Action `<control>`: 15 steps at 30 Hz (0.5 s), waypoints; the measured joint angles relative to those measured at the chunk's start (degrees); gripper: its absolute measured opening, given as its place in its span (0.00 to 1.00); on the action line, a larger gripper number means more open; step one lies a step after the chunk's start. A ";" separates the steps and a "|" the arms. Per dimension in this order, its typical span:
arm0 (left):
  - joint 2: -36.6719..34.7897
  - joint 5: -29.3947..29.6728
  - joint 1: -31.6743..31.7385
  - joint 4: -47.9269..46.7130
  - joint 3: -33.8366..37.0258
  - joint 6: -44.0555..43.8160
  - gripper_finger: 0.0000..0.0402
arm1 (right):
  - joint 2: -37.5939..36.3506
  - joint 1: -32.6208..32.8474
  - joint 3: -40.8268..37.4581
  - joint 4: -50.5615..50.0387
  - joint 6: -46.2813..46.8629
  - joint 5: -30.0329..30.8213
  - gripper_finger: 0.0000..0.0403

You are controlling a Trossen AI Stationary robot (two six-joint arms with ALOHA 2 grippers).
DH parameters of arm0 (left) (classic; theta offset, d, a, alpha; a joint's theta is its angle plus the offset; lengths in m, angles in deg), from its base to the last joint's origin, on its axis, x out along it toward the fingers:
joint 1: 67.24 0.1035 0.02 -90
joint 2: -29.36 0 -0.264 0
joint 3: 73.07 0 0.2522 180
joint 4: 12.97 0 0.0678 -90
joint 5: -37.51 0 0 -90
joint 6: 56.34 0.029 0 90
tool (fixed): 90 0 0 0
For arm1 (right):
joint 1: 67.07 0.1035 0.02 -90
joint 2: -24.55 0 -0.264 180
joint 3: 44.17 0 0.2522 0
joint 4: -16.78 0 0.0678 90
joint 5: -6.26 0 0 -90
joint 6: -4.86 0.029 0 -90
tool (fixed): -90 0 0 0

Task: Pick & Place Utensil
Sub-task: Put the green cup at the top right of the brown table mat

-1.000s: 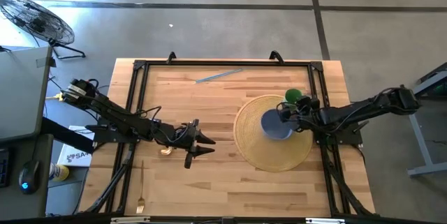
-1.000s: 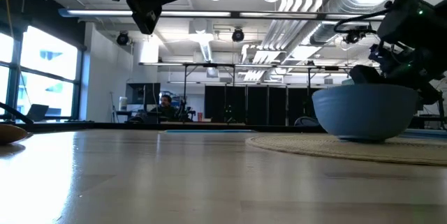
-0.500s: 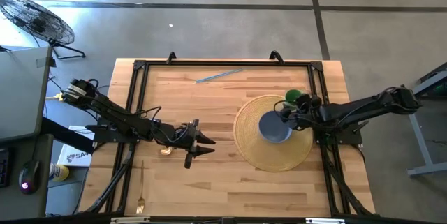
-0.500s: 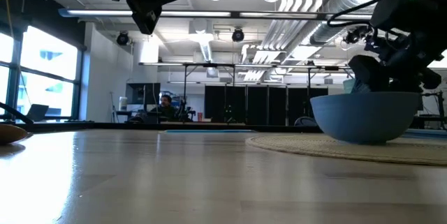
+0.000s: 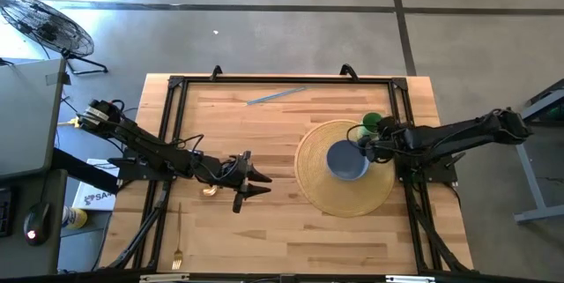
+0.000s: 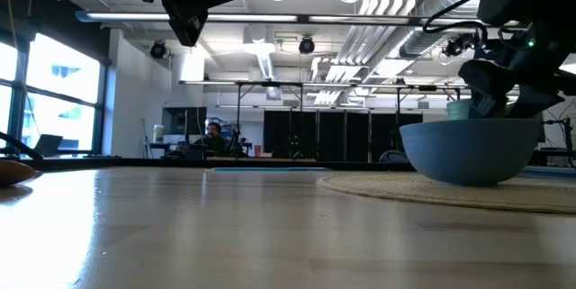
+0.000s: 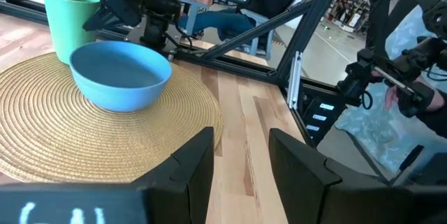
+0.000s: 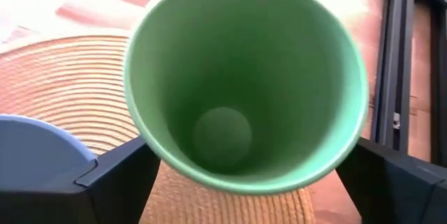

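Observation:
A green cup (image 5: 372, 123) stands upright at the far right edge of a round woven mat (image 5: 326, 190), beside a blue bowl (image 5: 347, 161) that sits on the mat. My right gripper (image 5: 363, 142) is open above the bowl's right rim and tipped down at the cup. In its wrist view the cup's mouth (image 8: 244, 77) fills the space between the fingers (image 8: 115, 175); I cannot tell whether they touch it. My left gripper (image 5: 254, 182) hangs open and empty above the table's left half. A gold spoon (image 5: 210, 191) lies behind it, a gold fork (image 5: 177, 241) near the near left edge, and a blue utensil (image 5: 275, 95) at the far side.
A black metal frame (image 5: 176, 85) runs around the tabletop. Bare wood (image 5: 264, 239) lies between the left gripper and the mat. A person (image 6: 213, 132) sits far back in the room.
My right gripper has risen and tipped more steeply downward, drawing back from over the blue bowl toward the green cup, its fingers staying wide open.

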 joint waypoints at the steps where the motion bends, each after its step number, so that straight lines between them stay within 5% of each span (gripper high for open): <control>1: 0.00 0.00 0.02 0.00 0.00 -0.02 0.34 | 0.02 0.00 0.64 -0.07 -0.09 -0.09 0.98; 15: 0.00 0.00 0.02 -0.13 0.00 -0.19 0.34 | 0.00 0.00 3.09 -1.46 -1.59 -1.08 0.98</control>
